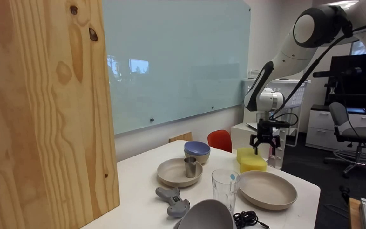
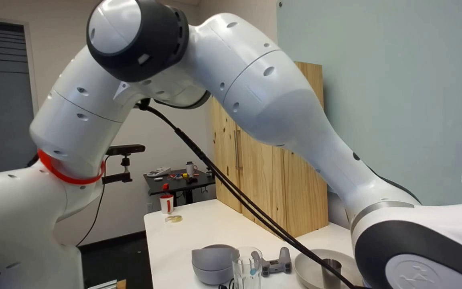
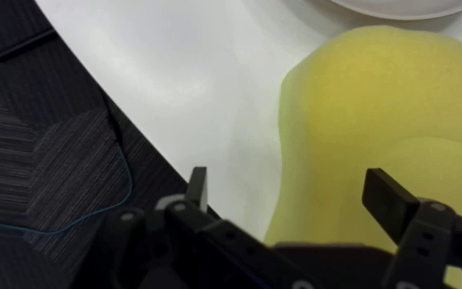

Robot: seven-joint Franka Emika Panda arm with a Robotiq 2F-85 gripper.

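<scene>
Clear glass tumbler [image 1: 226, 190]: landmark piece; upright on a white table [image 1: 138, 181]; sides below as an exterior view shows them.
Yellow foam sponge [image 1: 253, 163]: rounded, waisted at the middle; lies on the table, behind and to the right of the tumbler.
Robotiq gripper [image 1: 265, 153]: black; behind and to the right of the tumbler, fingertips lower than its rim, nearest the sponge; fingers [image 3: 391, 204] apart, one showing over the sponge in the wrist view, the opposite one over the table edge; contact cannot be told.
Shallow beige plate [image 1: 265, 187]: just beside the tumbler, on its right.
Second beige plate [image 1: 170, 171]: behind and to the left of the tumbler; bears an upright steel cup [image 1: 190, 168].
Blue bowl [image 1: 197, 148]: nested in a beige bowl [image 1: 202, 158]; farther behind the tumbler, leftward.
Grey gamepad [image 1: 174, 202]: left of the tumbler.
Grey bowls [image 2: 213, 259]: stacked, upper one tilted; just beside the tumbler in both exterior views.
Coiled black cable [image 1: 247, 218]: in front of the tumbler, to its right.
Wooden cabinet [image 1: 49, 114]: well left of the tumbler.
</scene>
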